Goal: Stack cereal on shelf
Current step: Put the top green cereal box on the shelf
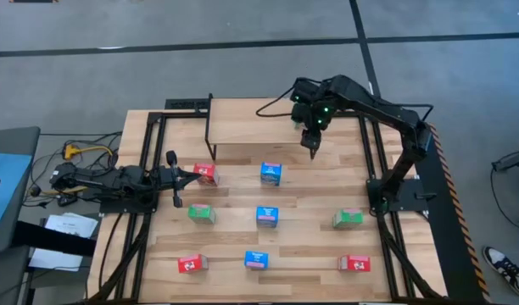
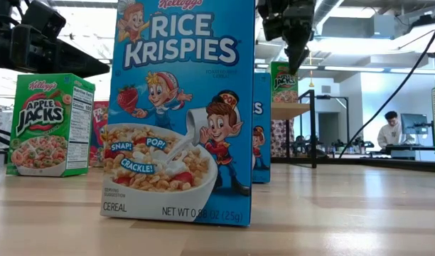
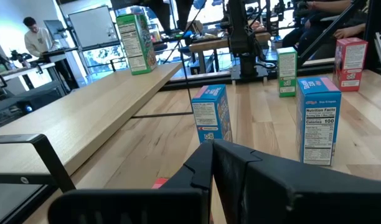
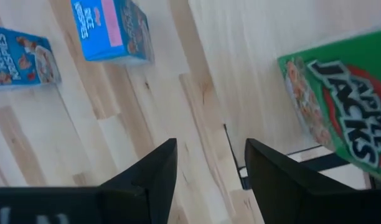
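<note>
The left gripper (image 1: 176, 178) rests shut at nine o'clock, just beside a red box (image 1: 206, 174). At one o'clock the right gripper (image 1: 312, 146) hangs past the shelf (image 1: 242, 125) edge, fingers apart, empty — a green box (image 3: 134, 35) stands on the shelf. Swinging low could topple it; the table (image 1: 310, 212) beyond offers room between the boxes.

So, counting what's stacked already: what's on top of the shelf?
One green Apple Jacks box stands on the shelf near its right end. In the high view the right hand and arm cover it there; the remaining top looks bare.
</note>
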Robot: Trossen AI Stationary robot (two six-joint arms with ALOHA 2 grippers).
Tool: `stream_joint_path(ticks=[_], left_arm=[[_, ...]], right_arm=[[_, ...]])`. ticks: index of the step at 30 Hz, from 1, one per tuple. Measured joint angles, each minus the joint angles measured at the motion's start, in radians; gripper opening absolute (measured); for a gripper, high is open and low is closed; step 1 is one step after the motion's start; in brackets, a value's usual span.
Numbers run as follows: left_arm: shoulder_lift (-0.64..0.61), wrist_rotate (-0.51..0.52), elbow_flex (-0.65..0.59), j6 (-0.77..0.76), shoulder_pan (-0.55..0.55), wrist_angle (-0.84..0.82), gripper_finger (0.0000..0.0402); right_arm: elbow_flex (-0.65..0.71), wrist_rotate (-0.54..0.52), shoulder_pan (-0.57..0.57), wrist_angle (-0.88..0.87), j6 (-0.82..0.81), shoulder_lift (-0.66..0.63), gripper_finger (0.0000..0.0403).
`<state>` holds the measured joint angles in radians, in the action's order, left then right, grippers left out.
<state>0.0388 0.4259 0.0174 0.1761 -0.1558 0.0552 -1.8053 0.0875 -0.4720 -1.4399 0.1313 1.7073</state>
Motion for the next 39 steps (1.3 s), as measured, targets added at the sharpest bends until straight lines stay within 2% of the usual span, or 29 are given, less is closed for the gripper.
stream_joint_path(ticks=[4, 8, 12, 16, 24, 32, 34, 39], left_arm=[[0.0, 0.0, 0.0, 0.0, 0.0, 0.0, 0.0], [0.0, 0.006, 0.0, 0.005, 0.0, 0.0, 0.0], [0.0, 0.028, 0.0, 0.021, 0.0, 0.001, 0.0], [0.0, 0.027, 0.0, -0.016, 0.0, 0.001, 0.0], [0.0, 0.026, 0.0, -0.032, 0.0, 0.002, 0.0], [0.0, 0.025, 0.0, -0.252, 0.0, 0.003, 0.0], [0.0, 0.026, 0.0, -0.311, 0.0, 0.003, 0.0], [0.0, 0.026, 0.0, -0.39, 0.0, 0.003, 0.0]], right_arm=[[0.0, -0.001, 0.023, 0.009, -0.045, 0.0, 0.0205], [0.0, -0.002, 0.066, -0.053, -0.099, 0.0, 0.0202], [0.0, -0.004, 0.127, -0.135, -0.108, 0.0, 0.0202], [0.0, -0.007, 0.175, -0.127, -0.113, -0.014, 0.0202], [0.0, -0.121, 0.217, -0.128, -0.133, -0.121, 0.0202], [0.002, -0.168, 0.187, -0.038, -0.132, -0.255, 0.0202], [0.036, -0.169, 0.178, 0.011, -0.132, -0.296, 0.0202], [0.238, -0.169, 0.152, 0.167, -0.128, -0.428, 0.0202]])
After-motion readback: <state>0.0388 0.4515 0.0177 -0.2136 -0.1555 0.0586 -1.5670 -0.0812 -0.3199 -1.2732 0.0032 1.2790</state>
